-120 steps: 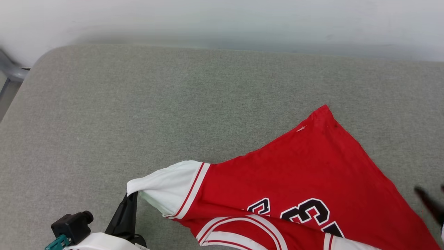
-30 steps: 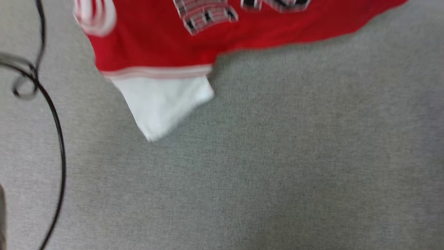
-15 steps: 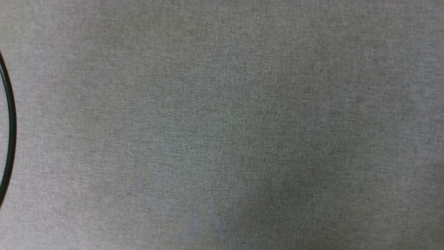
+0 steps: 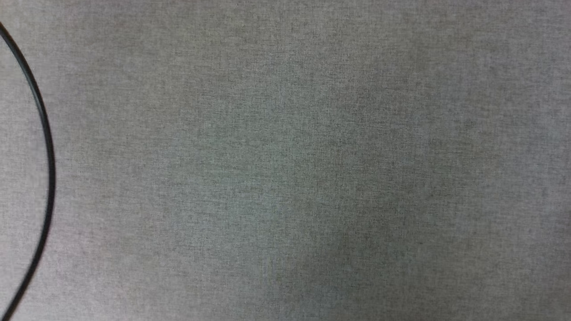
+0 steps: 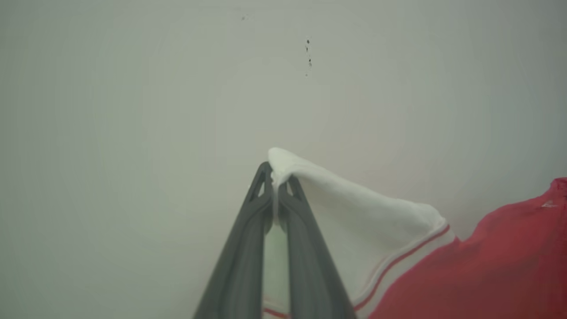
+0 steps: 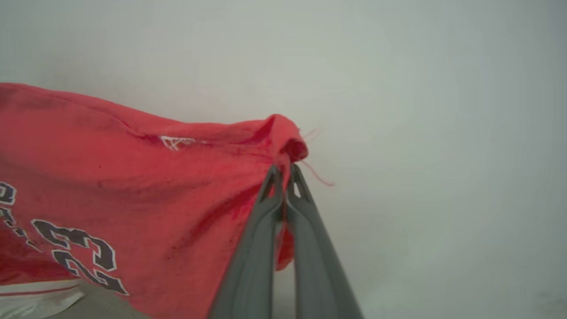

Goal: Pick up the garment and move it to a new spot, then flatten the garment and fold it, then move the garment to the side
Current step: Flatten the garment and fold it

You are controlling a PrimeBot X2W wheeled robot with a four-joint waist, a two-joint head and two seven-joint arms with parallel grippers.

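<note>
the left jaws were clamped shut on the white sleeve (image 5: 354, 212) of the red jersey t-shirt with dark white-edged numerals (image 6: 133, 177); the right jaws were shut on its red corner, holding it up before a pale wall (image 5: 133, 88).

Our left gripper (image 5: 275, 177) is two long, smooth fingers of matt dark grey, broad at the base and narrowing to slim tips. Each tip has a small triangular cut-out through it. Our right gripper (image 6: 283, 175) has the same grey, tapering shape and cut-outs.
</note>
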